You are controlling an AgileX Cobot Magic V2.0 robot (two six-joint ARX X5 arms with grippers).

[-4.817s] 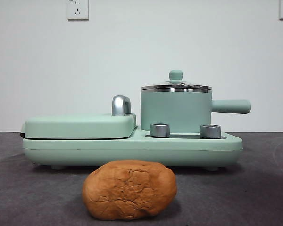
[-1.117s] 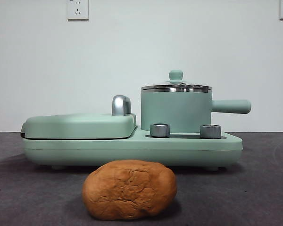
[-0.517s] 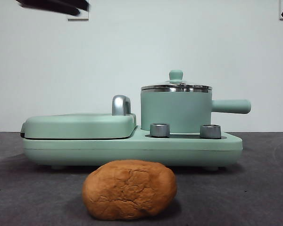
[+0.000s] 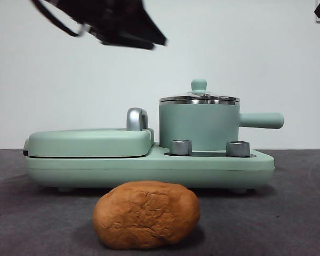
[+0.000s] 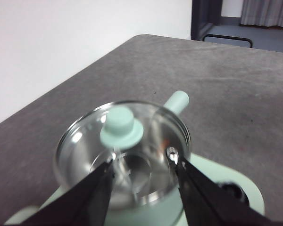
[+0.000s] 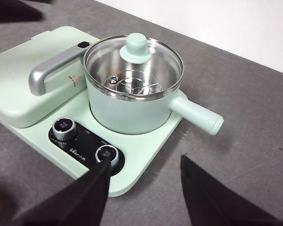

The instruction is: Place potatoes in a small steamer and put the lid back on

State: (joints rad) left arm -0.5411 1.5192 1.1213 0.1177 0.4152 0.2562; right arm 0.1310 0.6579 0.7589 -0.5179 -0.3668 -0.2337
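The left pincer (image 5: 142, 162) hangs wide-jawed above the lid (image 5: 122, 126), not touching it. The right pincer (image 6: 144, 172) waits apart, jaws spread. The bread roll (image 4: 146, 214) lies on the bench (image 4: 288, 213).

A plain white wall (image 4: 245, 48) fills the upper frame before me. Dark grey table (image 4: 288, 213) below. Grey curtain (image 5: 266, 12) upper right.

clear glass lid (image 6: 133, 69) (chrome rim), matt green steamer (image 4: 199, 127), rough cracked bread roll (image 4: 146, 214).
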